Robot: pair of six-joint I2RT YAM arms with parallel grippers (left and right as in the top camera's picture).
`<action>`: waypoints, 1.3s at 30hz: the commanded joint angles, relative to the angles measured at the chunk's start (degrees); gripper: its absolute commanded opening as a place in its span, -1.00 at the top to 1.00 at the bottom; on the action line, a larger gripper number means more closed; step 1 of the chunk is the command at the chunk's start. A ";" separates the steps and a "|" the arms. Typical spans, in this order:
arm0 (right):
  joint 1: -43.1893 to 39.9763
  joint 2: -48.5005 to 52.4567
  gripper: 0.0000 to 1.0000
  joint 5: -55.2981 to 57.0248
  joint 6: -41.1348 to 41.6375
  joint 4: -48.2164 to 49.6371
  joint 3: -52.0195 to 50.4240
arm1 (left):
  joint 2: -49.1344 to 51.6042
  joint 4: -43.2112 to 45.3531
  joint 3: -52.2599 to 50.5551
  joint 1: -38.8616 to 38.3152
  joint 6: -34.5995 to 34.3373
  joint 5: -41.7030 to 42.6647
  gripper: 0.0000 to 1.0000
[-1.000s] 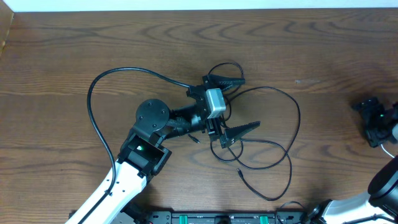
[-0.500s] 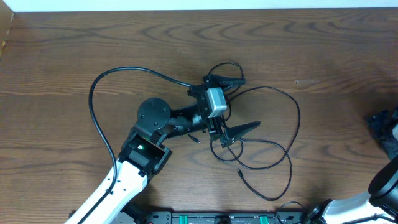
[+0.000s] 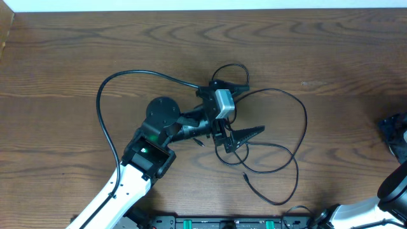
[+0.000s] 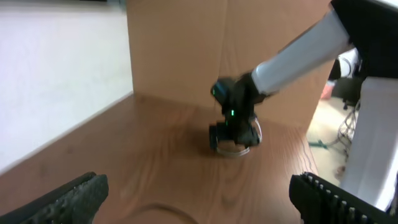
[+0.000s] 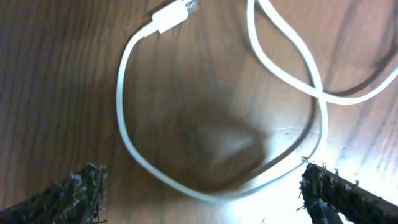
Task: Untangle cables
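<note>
Overhead view of a dark brown wooden table [image 3: 76, 51] with two arms at work. The left gripper [image 3: 254, 106] sat at the middle of the table, its two black fingers spread wide apart and holding nothing. Thin black cables [image 3: 304, 121] lay in loose, overlapping loops around and to the right of this gripper. One small loop curled just above the upper finger [image 3: 232, 83], and one strand ran out to the right through the gap between the fingers. Whether any strand touched a finger could not be told. A small plug tip [image 3: 245, 176] lay at the free end of one cord, below the lower finger. A thicker black wire [image 3: 98, 108] arched from the left arm out to the left and back.

The left wrist view showed both ribbed fingertips [image 4: 71, 198] at the lower corners, well apart. The white and black right arm [image 4: 292, 56] stood across the table with a green light lit on it.

The right wrist view showed the right gripper [image 5: 202, 190] likewise wide open and empty. Under it a thin white cable [image 5: 122, 130] lay in a loop on the wood, with a white plug [image 5: 171, 15] at its upper end. A second white strand crossed it at the right.
</note>
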 commanded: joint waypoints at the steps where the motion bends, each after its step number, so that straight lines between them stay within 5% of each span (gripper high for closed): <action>1: -0.07 0.37 -0.98 -4.26 -0.61 -0.42 0.07 | 0.07 -1.84 0.83 0.28 -0.09 -0.28 -0.95; 29: -3.85 0.59 -0.98 5.60 -0.68 0.24 -3.32 | 0.04 -2.34 0.83 0.28 -0.09 -0.28 -0.96; 39: -3.93 0.59 -0.90 1.49 -7.26 3.28 -3.63 | 0.07 -2.36 0.83 0.28 -0.09 -0.28 -0.96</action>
